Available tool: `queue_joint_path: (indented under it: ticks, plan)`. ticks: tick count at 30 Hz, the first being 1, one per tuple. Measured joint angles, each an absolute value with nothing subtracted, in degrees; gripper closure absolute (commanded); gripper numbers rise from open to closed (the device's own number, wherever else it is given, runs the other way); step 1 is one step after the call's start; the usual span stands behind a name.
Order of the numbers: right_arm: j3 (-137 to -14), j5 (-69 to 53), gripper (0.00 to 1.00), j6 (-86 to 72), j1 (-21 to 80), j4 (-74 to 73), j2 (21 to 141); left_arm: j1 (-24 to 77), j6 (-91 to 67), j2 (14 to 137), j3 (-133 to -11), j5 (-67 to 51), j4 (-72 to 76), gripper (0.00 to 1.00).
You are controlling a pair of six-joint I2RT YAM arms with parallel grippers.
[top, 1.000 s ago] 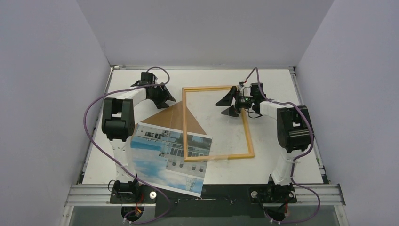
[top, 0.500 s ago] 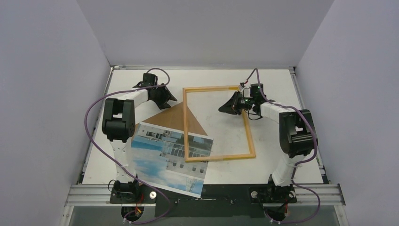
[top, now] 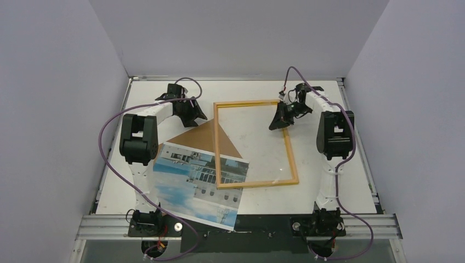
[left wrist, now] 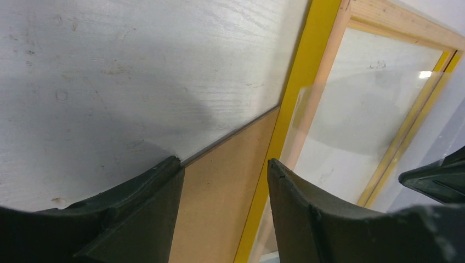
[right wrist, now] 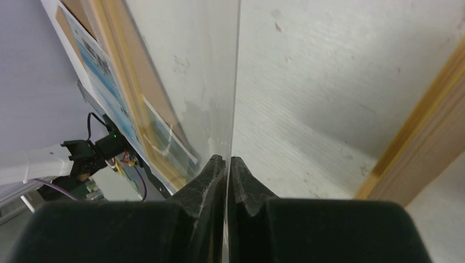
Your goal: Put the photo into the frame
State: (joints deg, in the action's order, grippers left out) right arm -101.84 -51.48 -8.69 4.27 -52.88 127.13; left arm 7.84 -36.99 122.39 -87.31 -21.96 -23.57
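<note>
The frame lies mid-table with its wood-coloured back up; its yellow side shows in the left wrist view. The photo lies flat at the near left, one corner under the frame. My right gripper is by the frame's far right rail. It is shut on the edge of a clear sheet that stands tilted up inside the frame. My left gripper is open just above the far corner of a brown backing board.
The brown backing board lies partly under the frame's left rail and the photo. Grey walls close in the white table on the left, right and far sides. A metal rail with both arm bases runs along the near edge.
My right gripper has shut on the clear sheet's edge, turned and moved lower and slightly to the right. The frame's near end has shifted slightly. The left arm has barely moved.
</note>
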Motion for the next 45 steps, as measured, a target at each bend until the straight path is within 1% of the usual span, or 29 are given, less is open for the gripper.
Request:
queue_joint_path:
  ticks: [4, 9, 25, 31, 40, 45]
  plan:
    - [-101.82, -50.41, 1.0, -4.84, 3.36, -59.11, 128.05, 7.84, -35.11, 122.65, -88.07, -22.39, -24.58, 0.44]
    - [-101.51, -50.19, 1.0, -3.2, 3.03, -59.86, 127.85, 7.84, -33.58, 122.87, -88.49, -23.24, -25.02, 0.44]
    - [-87.9, -49.32, 1.0, -13.32, 1.83, -40.84, 116.51, 8.45, -32.27, 123.68, -90.11, -26.92, -25.52, 0.44]
    - [-87.94, -49.78, 1.0, -14.11, 0.75, -38.26, 115.37, 9.1, -32.29, 123.7, -90.39, -28.56, -25.52, 0.44]
    - [-96.05, -51.29, 1.0, -6.83, 0.71, -48.29, 118.69, 10.04, -32.01, 124.68, -93.01, -29.36, -25.93, 0.44]
    - [-97.62, -51.46, 1.0, -5.04, 0.73, -51.16, 120.07, 10.68, -31.2, 126.28, -94.78, -29.47, -26.96, 0.45]
